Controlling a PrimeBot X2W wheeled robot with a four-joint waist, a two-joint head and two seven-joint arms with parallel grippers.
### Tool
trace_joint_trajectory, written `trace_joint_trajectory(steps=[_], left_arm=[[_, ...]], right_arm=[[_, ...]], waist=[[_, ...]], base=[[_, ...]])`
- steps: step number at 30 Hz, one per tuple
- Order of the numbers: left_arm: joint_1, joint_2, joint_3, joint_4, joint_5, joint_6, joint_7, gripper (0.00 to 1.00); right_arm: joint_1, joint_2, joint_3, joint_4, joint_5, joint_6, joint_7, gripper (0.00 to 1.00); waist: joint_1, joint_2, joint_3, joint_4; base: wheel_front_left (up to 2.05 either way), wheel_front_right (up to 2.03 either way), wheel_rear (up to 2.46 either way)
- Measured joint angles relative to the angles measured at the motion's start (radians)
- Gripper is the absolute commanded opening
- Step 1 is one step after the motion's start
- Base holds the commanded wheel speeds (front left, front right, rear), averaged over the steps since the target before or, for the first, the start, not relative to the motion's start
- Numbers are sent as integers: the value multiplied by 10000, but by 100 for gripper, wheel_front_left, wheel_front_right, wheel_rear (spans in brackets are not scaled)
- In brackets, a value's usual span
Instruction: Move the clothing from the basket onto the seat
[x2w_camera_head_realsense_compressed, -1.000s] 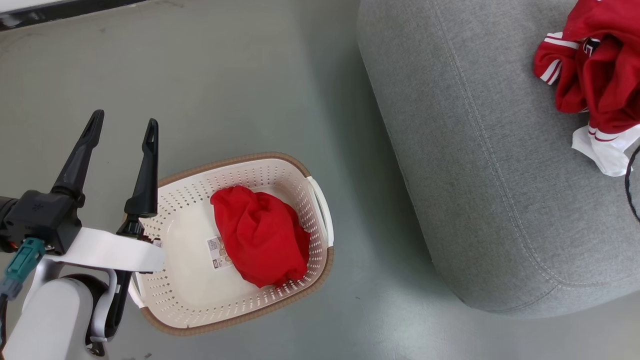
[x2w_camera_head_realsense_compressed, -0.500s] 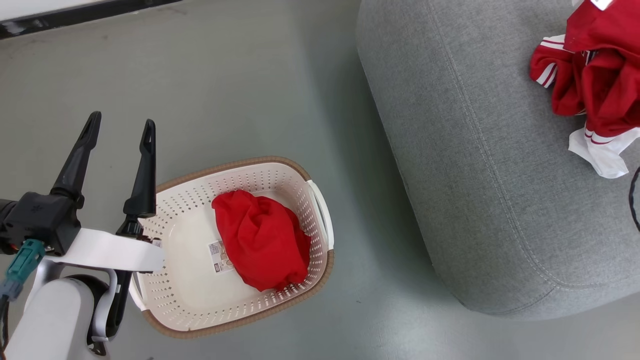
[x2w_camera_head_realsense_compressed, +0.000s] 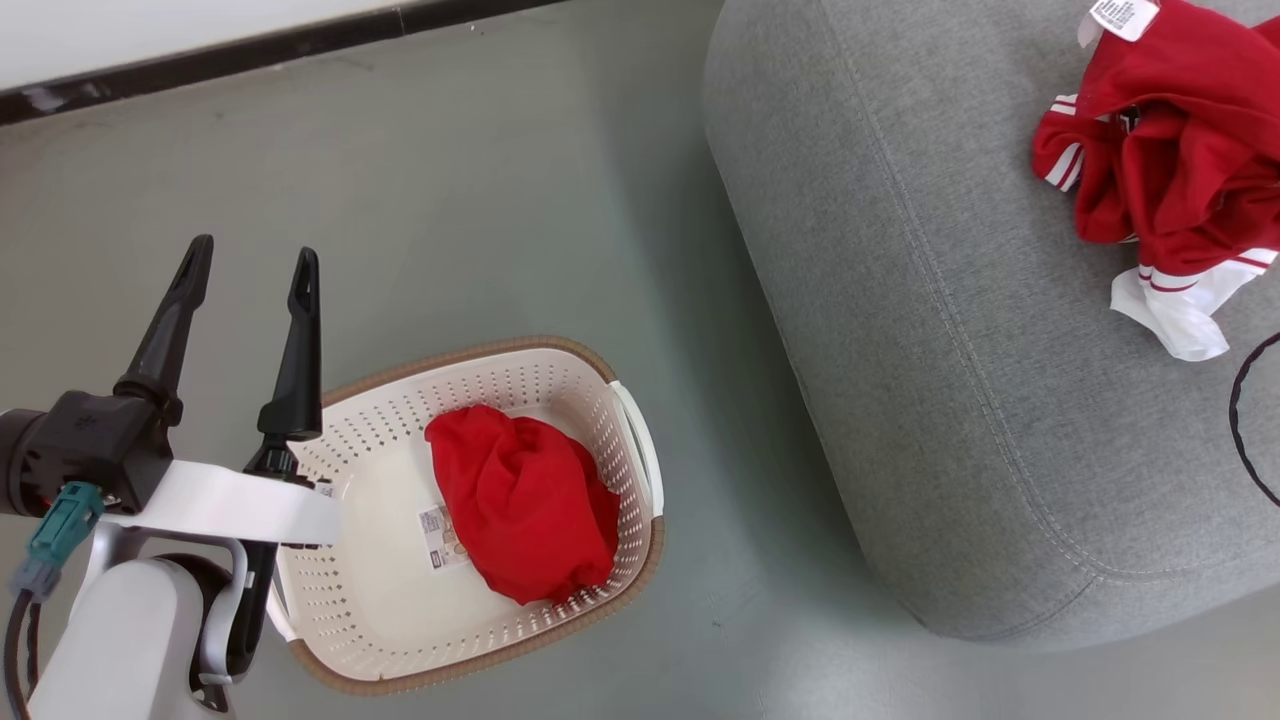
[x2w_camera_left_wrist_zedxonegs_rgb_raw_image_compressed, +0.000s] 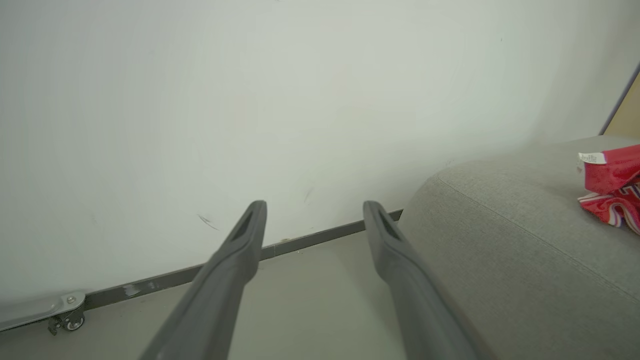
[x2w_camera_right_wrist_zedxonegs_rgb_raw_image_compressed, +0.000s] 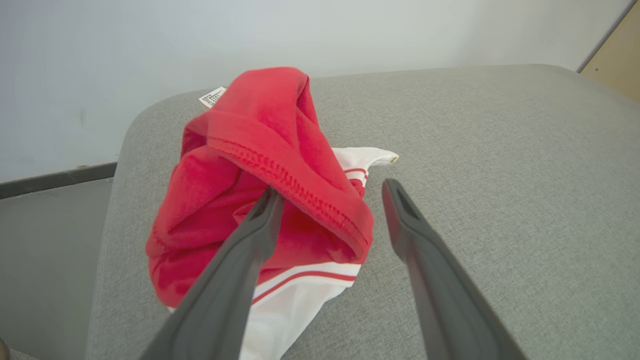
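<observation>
Open grey floor separates the cream-white perforated plastic basket from the large light-grey upholstered seat. The basket's top is uncovered; a crumpled plain red garment fills its right half, and the robot's pale left arm overhangs its left corner. A bunched red garment with white striped trim occupies the seat's far right side.

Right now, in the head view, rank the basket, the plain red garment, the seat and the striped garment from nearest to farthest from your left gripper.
1. basket: just right of the fingers of the left gripper.
2. plain red garment: inside the basket, in its right half.
3. seat: across the floor, to the right.
4. striped garment: on the seat, far upper right.
</observation>
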Motion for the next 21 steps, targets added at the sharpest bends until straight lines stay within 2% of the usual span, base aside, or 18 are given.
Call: trace_joint_trajectory(steps=[10, 21], left_arm=[[93, -244, 92, 303, -104, 29, -134, 100], [515, -462, 378, 633, -265, 261, -276, 100]], right_arm=[[445, -75, 36, -268, 148, 0, -100, 100], [443, -245, 382, -1168, -173, 0, -178, 100]], waist=[[0, 0, -429, -1], [0, 0, -943, 253]], base=[[0, 0, 0], [0, 0, 0]])
